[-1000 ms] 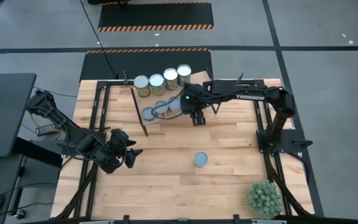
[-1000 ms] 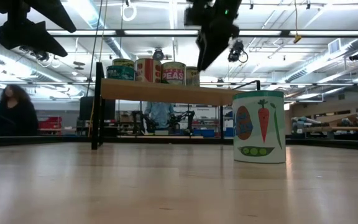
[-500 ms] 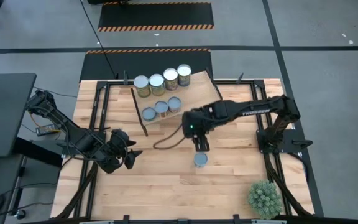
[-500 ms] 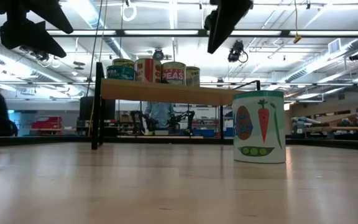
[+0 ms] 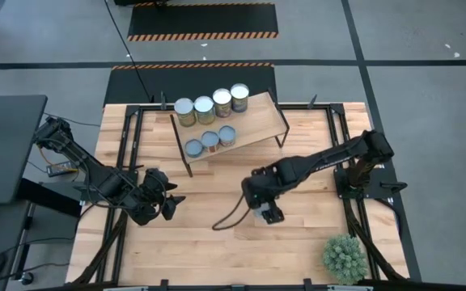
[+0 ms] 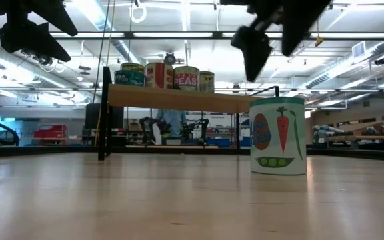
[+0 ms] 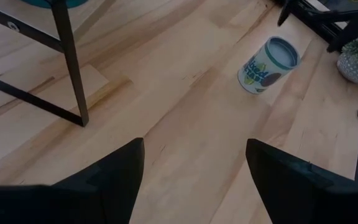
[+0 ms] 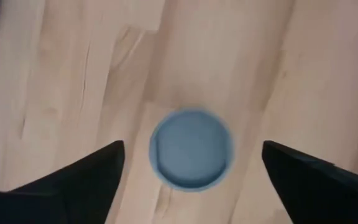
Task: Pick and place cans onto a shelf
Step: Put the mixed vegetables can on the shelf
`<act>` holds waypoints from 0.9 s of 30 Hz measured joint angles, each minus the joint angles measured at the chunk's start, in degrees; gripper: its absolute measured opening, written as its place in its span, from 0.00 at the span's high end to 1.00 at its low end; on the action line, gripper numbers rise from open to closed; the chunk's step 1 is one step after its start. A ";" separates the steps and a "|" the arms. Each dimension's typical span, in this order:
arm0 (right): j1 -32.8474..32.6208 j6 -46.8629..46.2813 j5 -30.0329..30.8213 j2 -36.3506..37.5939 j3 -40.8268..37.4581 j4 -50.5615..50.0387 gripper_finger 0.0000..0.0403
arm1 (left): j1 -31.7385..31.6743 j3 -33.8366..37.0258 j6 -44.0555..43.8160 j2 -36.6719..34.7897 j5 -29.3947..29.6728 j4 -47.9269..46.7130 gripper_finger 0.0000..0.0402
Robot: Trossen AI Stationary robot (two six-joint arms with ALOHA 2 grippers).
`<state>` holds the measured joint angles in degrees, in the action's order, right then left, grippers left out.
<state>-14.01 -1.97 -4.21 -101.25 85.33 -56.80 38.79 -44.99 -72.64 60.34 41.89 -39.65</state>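
Observation:
Several cans stand on the light-wood shelf [image 5: 249,121]: taller ones along its far edge [image 5: 213,103], three shorter ones [image 5: 210,140] in front of them. One short can with a carrot-and-pea label [image 6: 278,136] stands upright on the tabletop. My right gripper [image 8: 192,150] is open and hovers above it, pointing down, with the can's blue-grey top [image 8: 191,149] between the fingers and below them. In the high view this gripper [image 5: 267,212] covers the can. My left gripper [image 5: 171,206] waits open and empty at the table's left.
A green spiky plant [image 5: 344,257] stands at the table's near right corner. The shelf's black legs [image 7: 70,62] stand between the arms at the far side. Bare wood lies around the lone can, which also shows in the left wrist view [image 7: 268,64].
My right gripper has gone from the shelf's front edge toward the table's near edge and now hangs over the lone can. The can has stayed where it was.

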 joint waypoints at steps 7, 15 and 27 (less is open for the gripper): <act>-0.76 -0.88 1.13 0.02 -7.00 6.73 0.03 | 0.00 0.00 0.46 -0.01 0.00 0.01 0.29; -1.43 -0.68 2.18 0.07 -9.97 11.41 0.03 | 0.02 0.00 0.44 0.02 -0.02 0.02 0.29; -2.11 -0.94 3.08 0.07 -16.86 20.03 0.07 | 0.00 0.00 0.44 0.01 -0.02 -0.02 0.29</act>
<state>-16.12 -2.92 -1.13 -101.19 68.47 -36.77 38.79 -44.99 -72.20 60.35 41.87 -39.68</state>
